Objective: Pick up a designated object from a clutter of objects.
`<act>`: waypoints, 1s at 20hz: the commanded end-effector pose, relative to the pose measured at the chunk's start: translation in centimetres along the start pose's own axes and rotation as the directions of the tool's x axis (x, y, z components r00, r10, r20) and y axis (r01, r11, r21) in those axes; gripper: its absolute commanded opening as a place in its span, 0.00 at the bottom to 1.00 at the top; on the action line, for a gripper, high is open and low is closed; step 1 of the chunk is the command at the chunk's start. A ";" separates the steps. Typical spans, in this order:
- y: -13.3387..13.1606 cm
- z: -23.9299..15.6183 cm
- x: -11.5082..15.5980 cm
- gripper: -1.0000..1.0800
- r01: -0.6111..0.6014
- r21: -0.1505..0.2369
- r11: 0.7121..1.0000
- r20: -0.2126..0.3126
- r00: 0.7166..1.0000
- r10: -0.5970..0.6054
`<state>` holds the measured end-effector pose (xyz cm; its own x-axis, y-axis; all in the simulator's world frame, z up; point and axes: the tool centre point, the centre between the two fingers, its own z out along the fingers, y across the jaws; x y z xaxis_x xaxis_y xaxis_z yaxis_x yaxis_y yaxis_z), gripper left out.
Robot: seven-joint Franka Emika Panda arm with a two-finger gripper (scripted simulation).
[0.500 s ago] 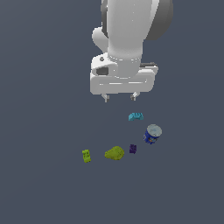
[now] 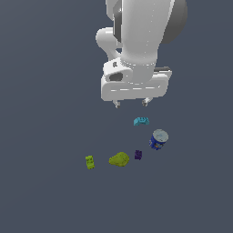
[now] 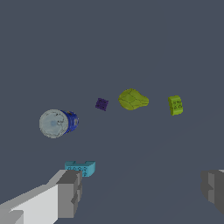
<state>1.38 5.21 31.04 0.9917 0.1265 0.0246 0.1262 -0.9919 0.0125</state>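
Note:
The designated object is a cyan curved brick lying on the grey floor near the blue can (image 2: 159,139) (image 3: 58,123). My gripper (image 2: 130,103) (image 3: 142,192) hangs high above the clutter of objects, open, with nothing between its grey fingertips (image 3: 70,191). It sits nearest the cyan curved brick (image 2: 141,121) (image 3: 80,168), well apart from the purple block.
A lime-green brick (image 2: 90,162) (image 3: 175,105) lies at the exterior view's left end of the row. The blue can stands upright, pale top showing. The white arm fills the upper part of the exterior view.
The gripper and arm have shifted slightly; the objects lie where they were.

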 end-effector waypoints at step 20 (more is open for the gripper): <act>-1.8 7.2 3.7 0.96 -0.112 0.008 0.994 0.008 0.994 0.112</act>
<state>4.53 7.15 25.17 0.9992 0.0335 0.0202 0.0335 -0.9994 0.0024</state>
